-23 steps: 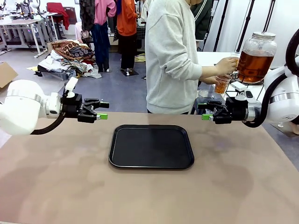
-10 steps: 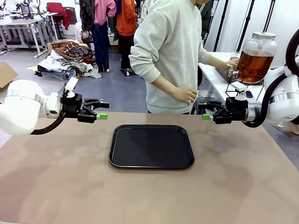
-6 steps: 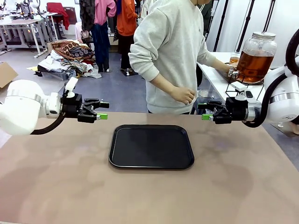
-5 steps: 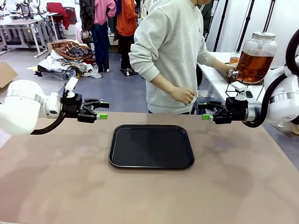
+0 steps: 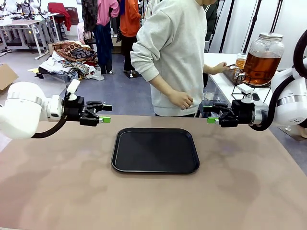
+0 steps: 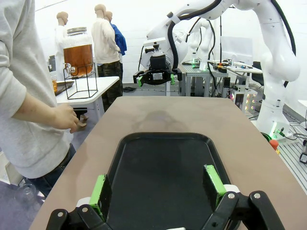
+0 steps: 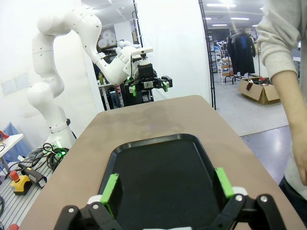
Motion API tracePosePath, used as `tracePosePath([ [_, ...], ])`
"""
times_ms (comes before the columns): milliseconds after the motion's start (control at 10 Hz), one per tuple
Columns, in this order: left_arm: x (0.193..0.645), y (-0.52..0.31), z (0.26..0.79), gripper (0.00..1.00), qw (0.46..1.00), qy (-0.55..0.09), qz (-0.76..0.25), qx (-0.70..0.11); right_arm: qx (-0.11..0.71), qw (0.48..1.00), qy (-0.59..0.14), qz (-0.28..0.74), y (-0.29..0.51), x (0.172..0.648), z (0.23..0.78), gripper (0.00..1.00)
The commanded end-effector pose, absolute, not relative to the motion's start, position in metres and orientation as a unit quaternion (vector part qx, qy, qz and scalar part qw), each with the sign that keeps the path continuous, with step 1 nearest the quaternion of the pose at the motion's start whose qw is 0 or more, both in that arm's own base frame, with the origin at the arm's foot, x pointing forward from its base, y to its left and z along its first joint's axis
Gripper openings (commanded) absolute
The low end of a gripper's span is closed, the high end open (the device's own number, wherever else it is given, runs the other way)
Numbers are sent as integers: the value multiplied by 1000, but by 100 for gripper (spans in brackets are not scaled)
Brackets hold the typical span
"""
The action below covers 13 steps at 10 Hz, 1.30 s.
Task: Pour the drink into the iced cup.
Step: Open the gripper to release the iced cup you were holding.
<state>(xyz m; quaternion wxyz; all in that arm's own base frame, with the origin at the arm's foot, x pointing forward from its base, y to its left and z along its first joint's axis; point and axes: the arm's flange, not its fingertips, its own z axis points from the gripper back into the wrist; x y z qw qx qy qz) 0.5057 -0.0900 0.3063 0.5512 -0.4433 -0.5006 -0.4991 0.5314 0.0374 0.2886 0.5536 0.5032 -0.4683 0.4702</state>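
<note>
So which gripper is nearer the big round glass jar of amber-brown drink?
The right gripper. It hovers open over the table's far right edge, just in front of and below the big round glass jar on the side table. The left gripper hovers open across the table.

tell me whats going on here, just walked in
A person is handling the drink: one hand reaches toward a small cup beside the big glass jar of amber drink on a side table. The robot is only waiting. Its left pincer and right pincer hover open and empty at either side of the black tray, which has nothing on it yet.
</note>
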Motion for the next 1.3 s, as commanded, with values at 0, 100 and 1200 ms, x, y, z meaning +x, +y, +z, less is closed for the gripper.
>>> tracePosePath([
  [0,507,-90,308,100,552,-496,-503,-443,503,554,-467,471,39,533,291,100],
  [100,507,-90,308,100,552,-496,-503,-443,503,554,-467,471,39,533,291,100],
  [1200,507,-90,308,100,552,-496,-503,-443,503,554,-467,471,39,533,291,100],
])
